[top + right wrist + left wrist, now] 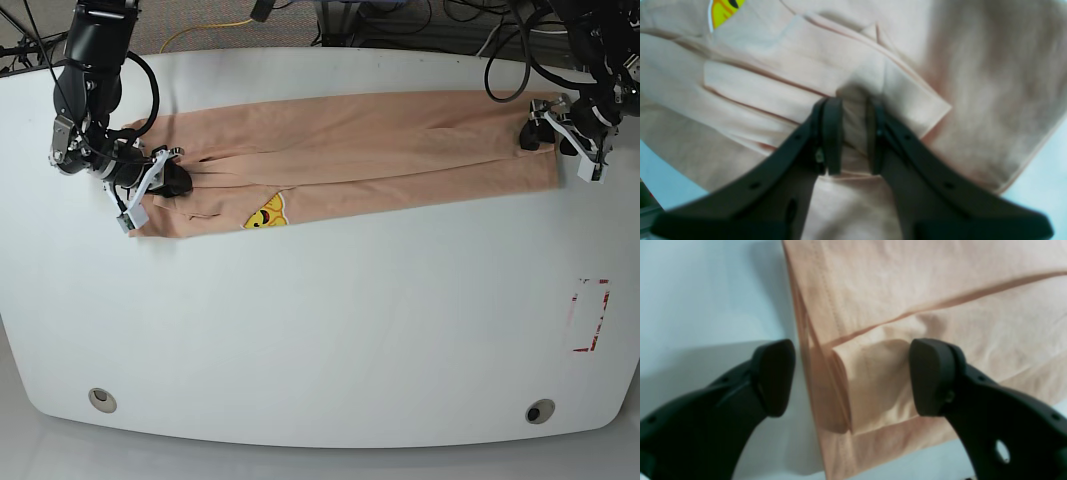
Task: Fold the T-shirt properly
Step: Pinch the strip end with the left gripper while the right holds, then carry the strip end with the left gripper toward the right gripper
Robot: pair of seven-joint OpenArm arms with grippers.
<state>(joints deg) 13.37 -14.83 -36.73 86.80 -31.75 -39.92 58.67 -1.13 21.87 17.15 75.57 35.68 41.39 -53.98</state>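
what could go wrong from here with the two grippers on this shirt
1. The left gripper is open astride the hem corner of the T-shirt; closing there may catch only the top layer.
2. The right gripper pinches a bunched fold, so lifting may drag in wrinkles.
3. One end held and one free may skew the long fold.

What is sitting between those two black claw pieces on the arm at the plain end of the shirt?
A small rolled fold at the T-shirt edge lies between the open jaws of the left gripper, plus a strip of bare white table; the left wrist view shows it.
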